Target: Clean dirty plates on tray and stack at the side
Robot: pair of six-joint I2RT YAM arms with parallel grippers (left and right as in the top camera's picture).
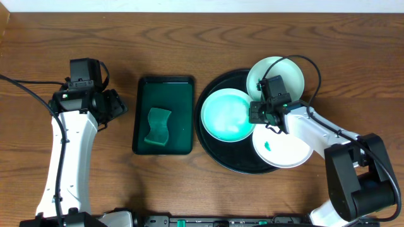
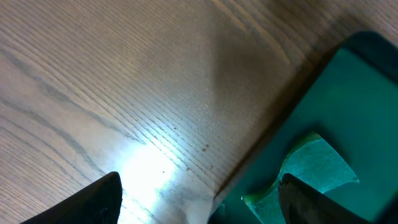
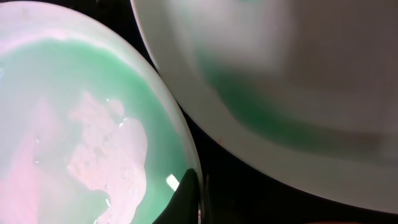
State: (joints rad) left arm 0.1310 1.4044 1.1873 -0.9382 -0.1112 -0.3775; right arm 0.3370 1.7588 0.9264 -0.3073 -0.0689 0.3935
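Note:
The black tray (image 1: 218, 154) holds three white plates. One plate (image 1: 224, 116) glows pale aqua at the tray's left. A second plate (image 1: 281, 75) leans over the tray's far right rim. A third plate (image 1: 287, 151) with a small green smear overhangs the near right rim. My right gripper (image 1: 257, 113) is shut on the right rim of the aqua plate. In the right wrist view one finger (image 3: 199, 196) lies over that plate's (image 3: 74, 124) edge, with another plate (image 3: 280, 74) beside it. My left gripper (image 1: 115, 107) is open and empty over the wood, left of the green tray.
A dark green rectangular tray (image 1: 180, 94) with a green sponge (image 1: 159, 125) lies left of the black tray. In the left wrist view the open fingers (image 2: 199, 208) straddle this tray's (image 2: 354, 106) edge, with the sponge (image 2: 311, 168) close by. Bare wood surrounds both trays.

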